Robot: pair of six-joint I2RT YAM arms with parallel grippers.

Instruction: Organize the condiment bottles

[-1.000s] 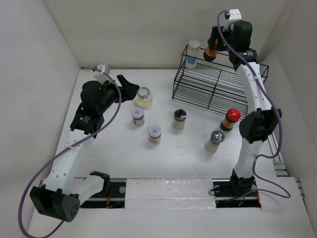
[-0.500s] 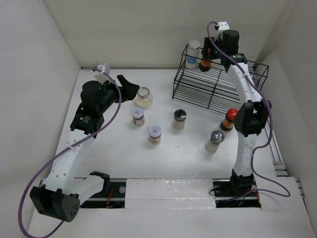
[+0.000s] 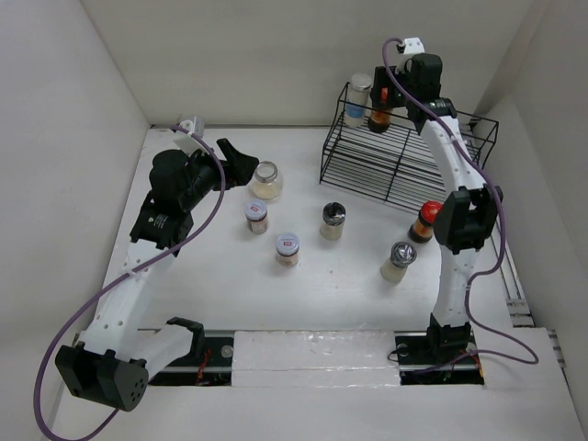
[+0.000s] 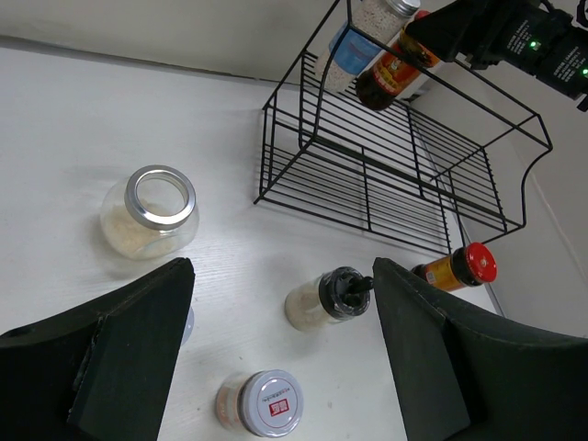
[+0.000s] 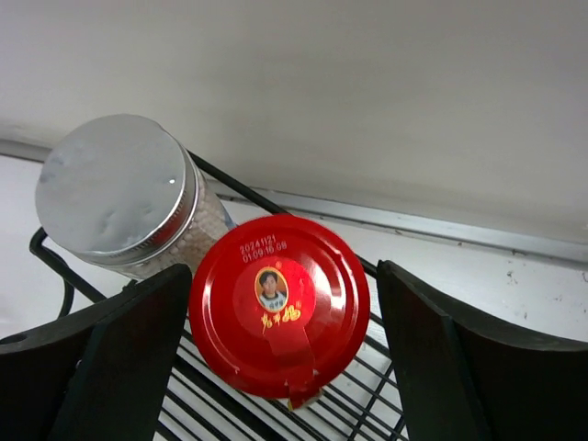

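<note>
A red-capped dark sauce bottle (image 5: 278, 303) stands on the top shelf of the black wire rack (image 3: 404, 156), next to the blue-labelled silver-lidded jar (image 5: 119, 195). My right gripper (image 5: 283, 349) is open, its jaws on either side of the red cap with a small gap on the right. My left gripper (image 4: 283, 367) is open and empty above the table, near a wide silver-rimmed jar (image 3: 266, 179). On the table stand a white-lidded jar (image 3: 288, 248), a small jar (image 3: 256, 217), a black-lidded jar (image 3: 333, 220), a silver-lidded jar (image 3: 399, 260) and a second red-capped bottle (image 3: 428, 220).
The rack stands at the back right against the white wall, its lower shelf bare. White walls close in the left, back and right sides. The right arm's elbow (image 3: 469, 225) hangs beside the red-capped bottle on the table.
My right gripper lowered the red-capped bottle onto the rack's top beside the blue-labelled jar, then opened. The left arm has not moved.
</note>
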